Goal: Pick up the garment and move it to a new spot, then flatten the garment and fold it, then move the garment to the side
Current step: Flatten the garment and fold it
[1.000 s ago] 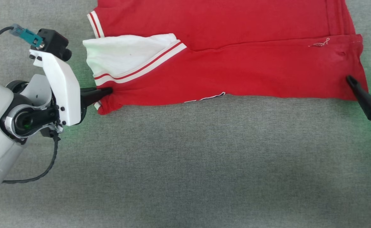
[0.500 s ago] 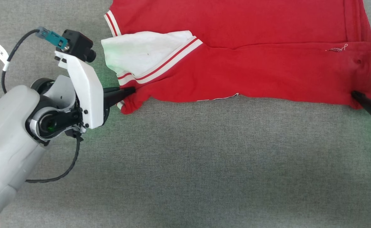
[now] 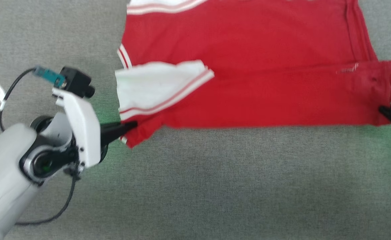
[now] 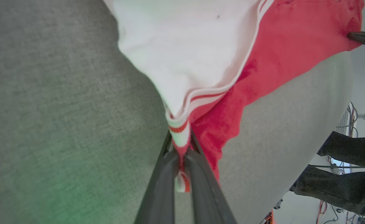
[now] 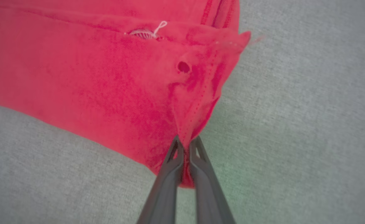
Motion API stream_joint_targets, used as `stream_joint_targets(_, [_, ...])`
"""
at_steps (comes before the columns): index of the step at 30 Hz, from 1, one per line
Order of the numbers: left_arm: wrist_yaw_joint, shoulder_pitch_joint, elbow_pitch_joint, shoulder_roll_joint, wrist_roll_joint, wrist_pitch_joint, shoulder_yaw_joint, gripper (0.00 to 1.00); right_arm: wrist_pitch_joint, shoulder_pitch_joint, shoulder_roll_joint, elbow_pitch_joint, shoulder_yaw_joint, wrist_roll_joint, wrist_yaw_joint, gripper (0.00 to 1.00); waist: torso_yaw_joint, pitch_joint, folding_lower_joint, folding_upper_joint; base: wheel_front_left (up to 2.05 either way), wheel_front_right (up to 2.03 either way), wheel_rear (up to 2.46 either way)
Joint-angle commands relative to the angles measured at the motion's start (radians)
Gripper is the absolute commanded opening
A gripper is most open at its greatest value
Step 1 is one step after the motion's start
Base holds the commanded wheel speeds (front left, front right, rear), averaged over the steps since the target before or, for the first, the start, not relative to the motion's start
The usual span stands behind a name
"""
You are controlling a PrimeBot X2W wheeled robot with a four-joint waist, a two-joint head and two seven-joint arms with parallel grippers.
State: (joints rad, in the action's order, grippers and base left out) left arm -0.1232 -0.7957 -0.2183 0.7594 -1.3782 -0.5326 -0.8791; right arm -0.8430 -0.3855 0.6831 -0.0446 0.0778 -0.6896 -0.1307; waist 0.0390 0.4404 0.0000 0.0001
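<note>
Jaws of the left gripper [image 3: 133,125] are pressed together on the striped cuff corner of the red jersey-style shirt with white short sleeves [image 3: 249,83], while those of the right gripper [image 3: 382,110] pinch its red hem corner. Between them the shirt's near edge runs straight across the grey woven-cloth surface [image 3: 215,186], the rest spread flat beyond, one sleeve folded inward.

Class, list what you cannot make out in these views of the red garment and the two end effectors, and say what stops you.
The garment, far part: cut off by the head view's top edge.
The garment's underside: hidden by its own folded layers in all three views.
The right end effector, body: cut off by the head view's right edge.
The sleeve trim, stripes: smeared by motion blur in the head view.
</note>
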Motion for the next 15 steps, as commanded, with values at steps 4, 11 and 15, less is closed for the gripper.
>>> stream_joint_targets(4, [-0.005,0.094,0.109,0.073,-0.036,0.032,0.015,0.00,0.000,0.116,0.024,-0.055,-0.042,-0.021,0.000,0.00,0.006,-0.031,0.0000,-0.0001,0.00,0.00,0.00])
stream_joint_targets(11, [0.041,0.248,0.297,0.193,-0.045,0.106,0.017,0.00,-0.009,0.318,0.012,-0.191,-0.120,-0.032,0.000,0.00,0.000,-0.037,0.0000,-0.0001,0.00,0.00,0.00])
stream_joint_targets(15, [0.069,0.293,0.353,0.213,-0.044,0.140,0.018,0.00,-0.004,0.361,-0.016,-0.234,-0.141,-0.026,0.000,0.00,-0.009,-0.031,0.0000,-0.0001,0.00,0.00,0.00])
